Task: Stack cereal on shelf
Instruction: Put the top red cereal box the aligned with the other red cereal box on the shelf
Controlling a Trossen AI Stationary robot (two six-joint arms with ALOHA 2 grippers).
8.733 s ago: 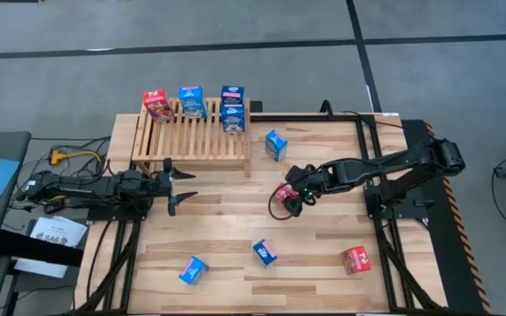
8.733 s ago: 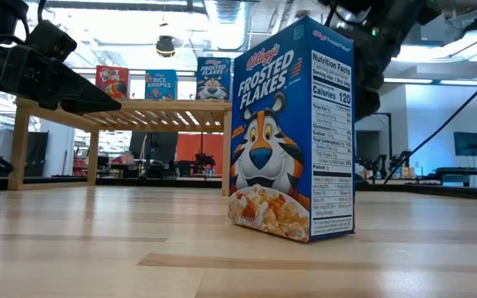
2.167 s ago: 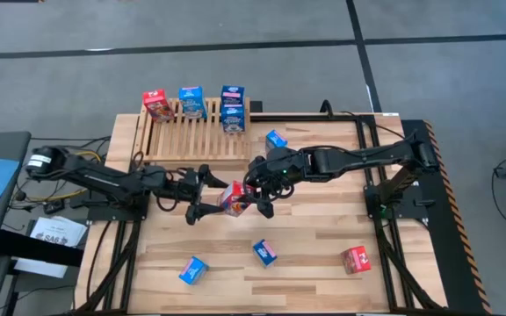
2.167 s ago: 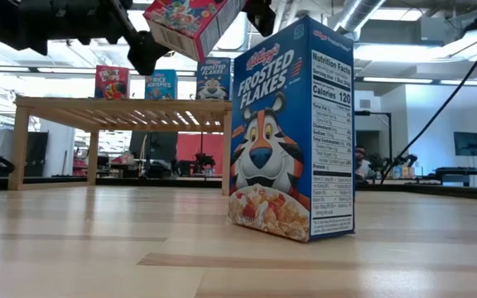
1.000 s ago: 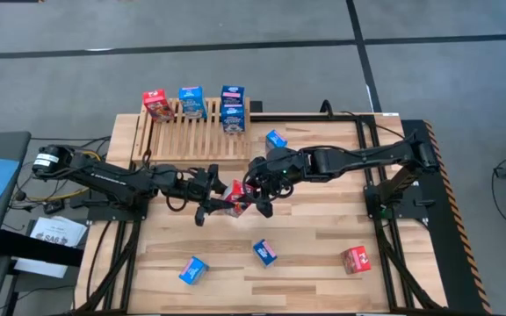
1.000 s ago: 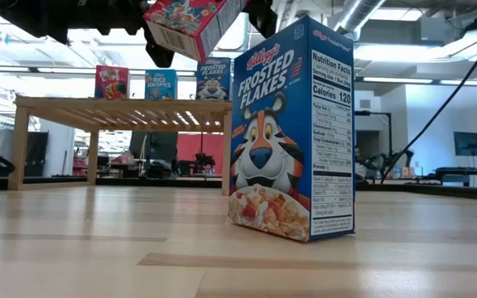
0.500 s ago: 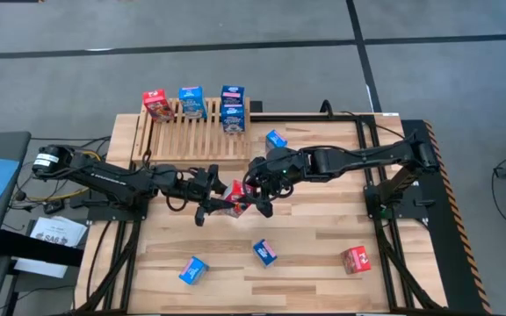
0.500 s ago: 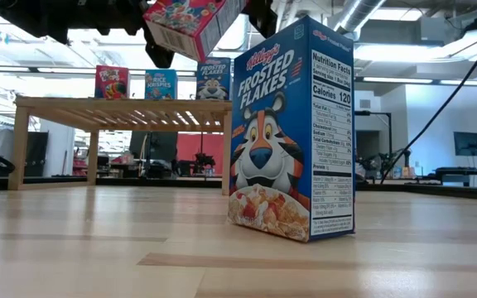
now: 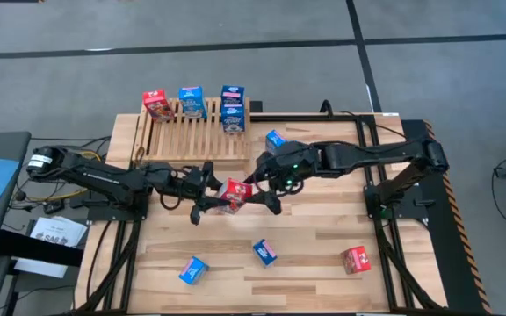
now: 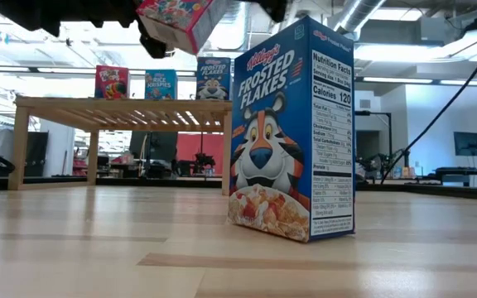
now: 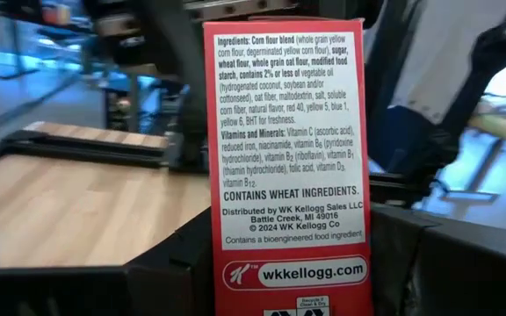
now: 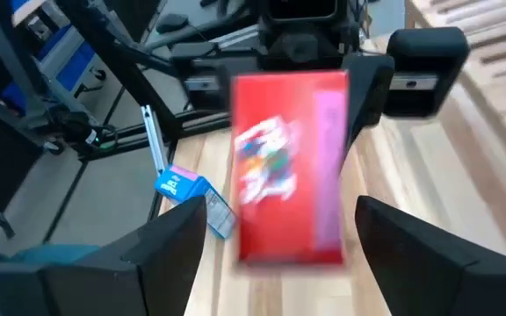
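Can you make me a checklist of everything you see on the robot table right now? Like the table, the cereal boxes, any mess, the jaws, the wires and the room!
Surface: plank table, light wood.
Job's things: three cereal boxes stand upright on the shelf: red, blue, blue. One red box is held in the air mid-table. Loose on the table: blue, blue, blue, red.
Clutter: nothing seen.
Grippers: left gripper shut on the red box; right gripper open, just beside it.
Cables: yellow and dark leads left of the table.
Surroundings: grey floor; papers lower left.
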